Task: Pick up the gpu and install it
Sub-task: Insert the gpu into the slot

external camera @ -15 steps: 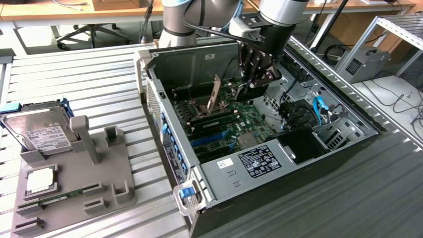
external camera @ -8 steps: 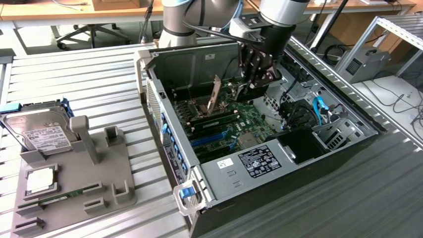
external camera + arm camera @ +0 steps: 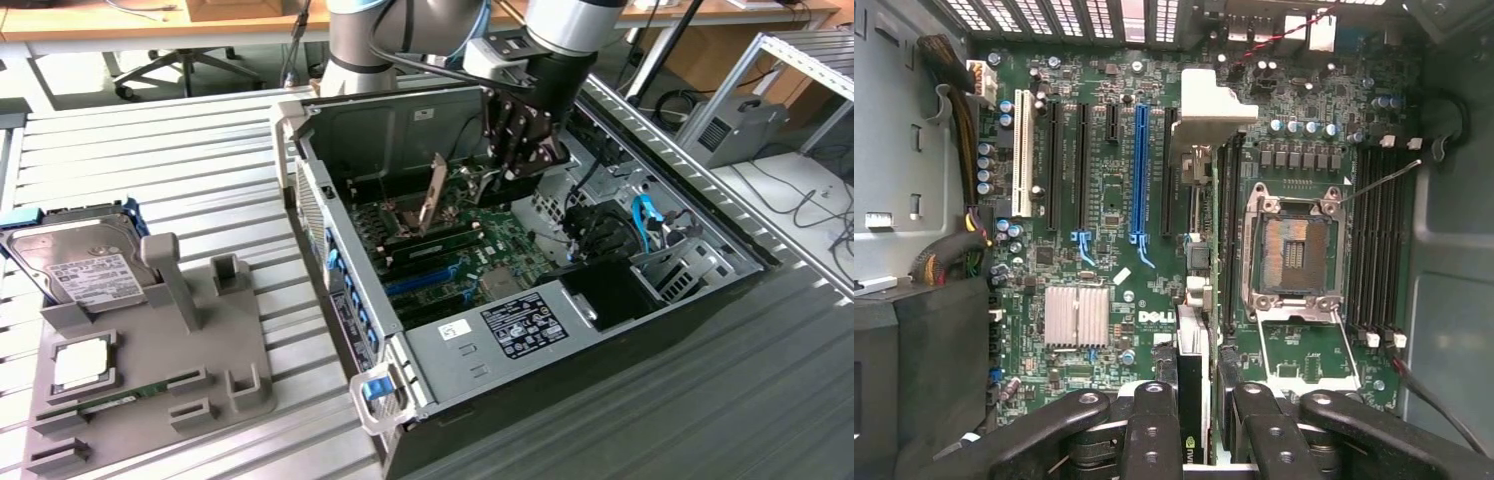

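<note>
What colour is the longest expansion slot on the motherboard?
Blue: the long slot stands out among black ones, clearest in the wrist view.

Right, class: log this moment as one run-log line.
claw: shut on gpu | position: inside open computer case, above motherboard | gpu: upright, unseated

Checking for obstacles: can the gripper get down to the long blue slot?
Probably yes. The gripper, holding the gpu edge-on, hangs inside the open case, and the blue slot stands empty, nothing over it.
</note>
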